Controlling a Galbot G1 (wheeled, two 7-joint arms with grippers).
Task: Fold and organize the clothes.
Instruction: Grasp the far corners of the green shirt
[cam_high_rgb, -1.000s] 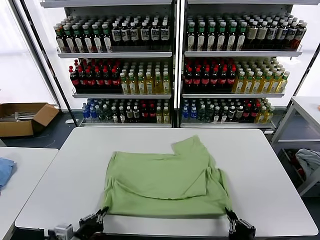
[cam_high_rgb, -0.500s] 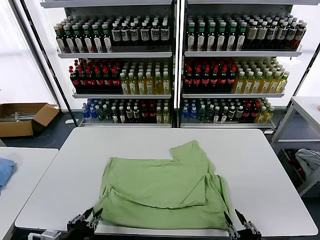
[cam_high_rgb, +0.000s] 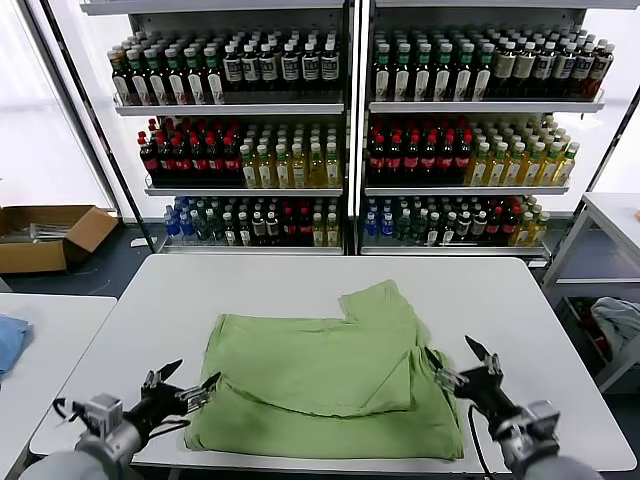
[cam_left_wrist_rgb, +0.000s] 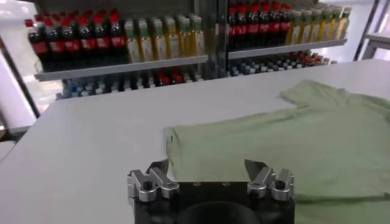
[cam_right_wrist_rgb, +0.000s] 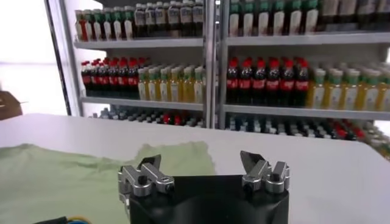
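We find the shirt (cam_high_rgb: 330, 385) lying plain side up on the near half of the white table (cam_high_rgb: 300, 280), lower part doubled over the body and one sleeve poking toward the shelves (cam_high_rgb: 350, 110). Left gripper (cam_high_rgb: 182, 388) sits at the near-left corner, right gripper (cam_high_rgb: 460, 368) at the right edge. Both jaws stand wide apart and grip nothing. We judge this placement lets the fold lie flat, unpulled.

Right end effector (cam_right_wrist_rgb: 207, 173), jaws spread wide and empty, hovers above the white surface (cam_right_wrist_rgb: 329, 173); green shirt (cam_right_wrist_rgb: 67, 179) lies beside it, drink shelves (cam_right_wrist_rgb: 256, 109) beyond.
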